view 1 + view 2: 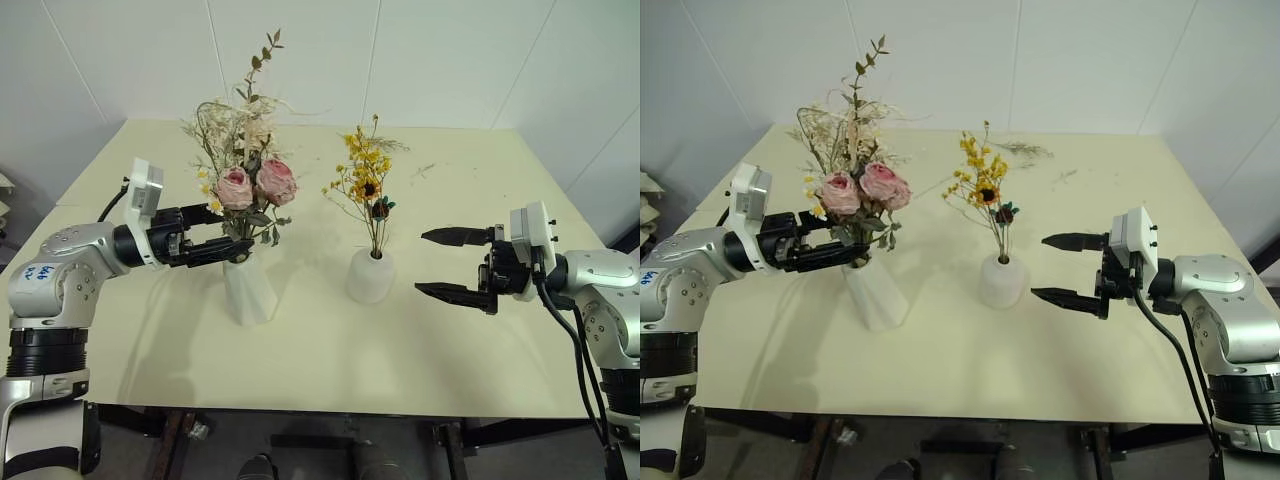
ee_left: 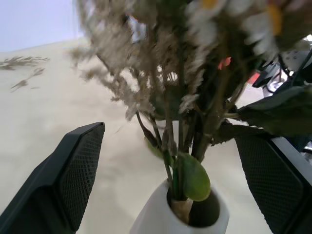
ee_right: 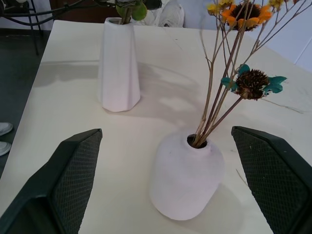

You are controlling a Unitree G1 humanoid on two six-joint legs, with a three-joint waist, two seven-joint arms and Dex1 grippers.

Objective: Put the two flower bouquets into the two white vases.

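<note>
Both bouquets already stand in their vases on the surface, the pink rose bouquet (image 1: pixel 245 175) in the faceted vase (image 1: pixel 248 290) and the yellow spray (image 1: pixel 366 185) in the dome vase (image 1: pixel 370 276) beside it, each flanked by a tool, left (image 1: pixel 212 237) and right (image 1: pixel 446 262), with fingers spread apart, holding nothing.

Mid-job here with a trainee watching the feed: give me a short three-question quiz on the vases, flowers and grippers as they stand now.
1. True or false: the pink rose bouquet stands in the taller faceted white vase.
2. What does the shorter rounded white vase hold? A) the thin yellow-orange blossom spray B) loose twigs C) nothing
3. Fill in: the left gripper has its fingers ____ on either side of the rose stems, and the right gripper is also ____.

Key: 1 true; 2 A; 3 open, open.
</note>
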